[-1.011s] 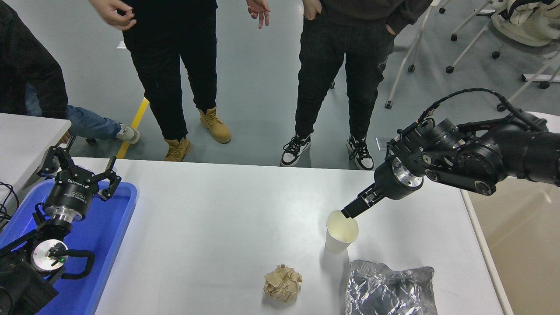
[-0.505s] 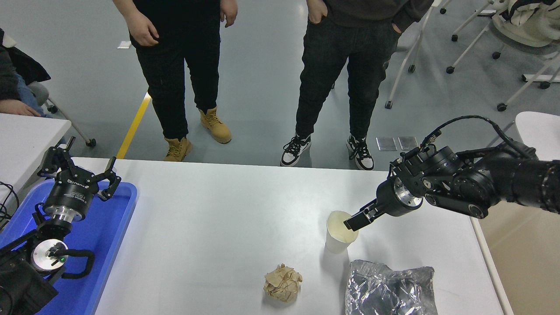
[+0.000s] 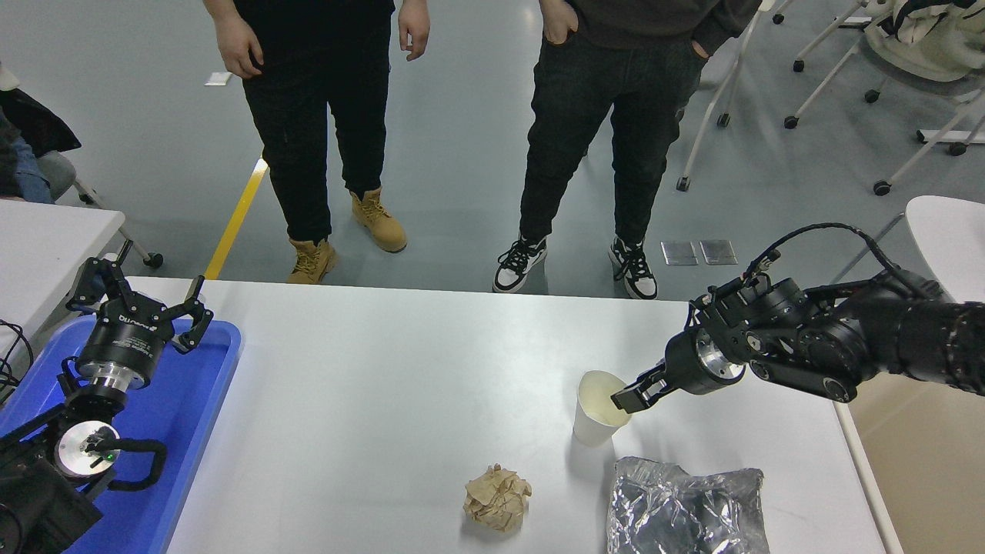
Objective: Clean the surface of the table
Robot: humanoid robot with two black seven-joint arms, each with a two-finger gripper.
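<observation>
The table surface [image 3: 400, 369], glossy white, fills the lower half of the frame; on it stand a white paper cup [image 3: 599, 409] at centre right, a crumpled brown paper ball [image 3: 497, 498] at lower centre, and a silver foil bag [image 3: 685, 508] at lower right; a blue tray [image 3: 192, 400] sits at its left edge. The right gripper [image 3: 627, 398] reaches in from the right, its tip at the cup's rim; whether it pinches the rim I cannot tell. The left gripper [image 3: 138, 304] hangs over the tray at the lower left, fingers spread. Beyond lies grey floor with a yellow line [image 3: 235, 219]; two people [image 3: 323, 115] stand at the top; chair legs [image 3: 816, 69] show at upper right.
</observation>
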